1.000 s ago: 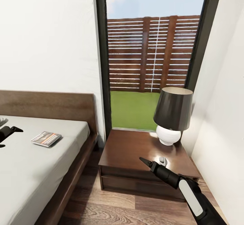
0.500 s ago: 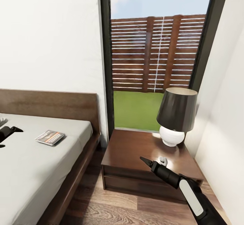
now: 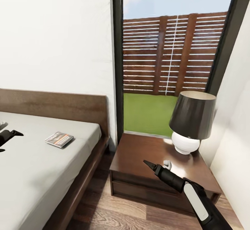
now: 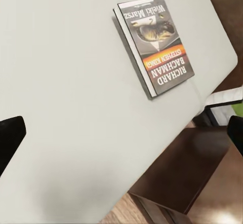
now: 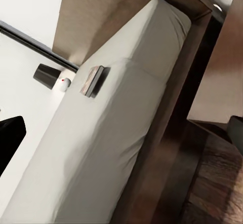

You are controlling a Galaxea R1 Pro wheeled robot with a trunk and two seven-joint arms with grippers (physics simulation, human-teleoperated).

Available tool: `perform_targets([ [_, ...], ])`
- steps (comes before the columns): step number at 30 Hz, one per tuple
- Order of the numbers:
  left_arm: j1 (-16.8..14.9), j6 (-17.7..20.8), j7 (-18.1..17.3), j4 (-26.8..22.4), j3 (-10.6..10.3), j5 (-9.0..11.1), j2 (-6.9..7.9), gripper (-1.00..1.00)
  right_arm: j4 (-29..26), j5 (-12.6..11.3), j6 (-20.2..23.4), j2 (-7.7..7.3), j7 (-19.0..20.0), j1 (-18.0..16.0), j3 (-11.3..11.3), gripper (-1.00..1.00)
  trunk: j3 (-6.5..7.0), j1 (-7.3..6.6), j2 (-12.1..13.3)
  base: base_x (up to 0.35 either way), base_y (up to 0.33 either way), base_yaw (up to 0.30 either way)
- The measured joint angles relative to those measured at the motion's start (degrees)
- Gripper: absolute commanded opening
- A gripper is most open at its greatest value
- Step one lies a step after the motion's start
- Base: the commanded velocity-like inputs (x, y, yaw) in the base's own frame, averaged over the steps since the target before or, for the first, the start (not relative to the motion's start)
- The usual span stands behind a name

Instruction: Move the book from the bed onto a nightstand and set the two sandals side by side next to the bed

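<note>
The book (image 3: pixel 59 139) is seen lying flat on the light-grey mattress of the bed (image 3: pixel 31 174), near the mattress's corner by the headboard (image 3: pixel 52 107), off to the right of the left gripper (image 3: pixel 7 138) and apart from it. The left gripper is held over the mattress at the head view's left edge; in the left wrist view its dark fingertips (image 4: pixel 10 140) are set wide apart with nothing between them, the book (image 4: pixel 155 44) lying ahead of them, cover up. The right gripper (image 3: pixel 150 165) is held in front of the nightstand (image 3: pixel 158 169), its tip over the cabinet's top; in the right wrist view its fingertips (image 5: pixel 11 138) are likewise spread and empty. Beyond the right gripper a lamp (image 3: pixel 191 122) with a dark shade is recorded on the nightstand. A black-framed window (image 3: pixel 170 60) is recorded behind the nightstand.
</note>
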Motion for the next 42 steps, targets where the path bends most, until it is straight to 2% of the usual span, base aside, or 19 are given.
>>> perform_targets([
  [42, 0.00, -0.40, 0.00, 0.27, 0.00, -0.02, -0.25, 1.00, 0.04, 0.00, -0.16, 0.00, 0.16, 0.02, 0.00, 1.00, 0.00, 0.00, 0.00, 0.168, 0.000, 0.002],
])
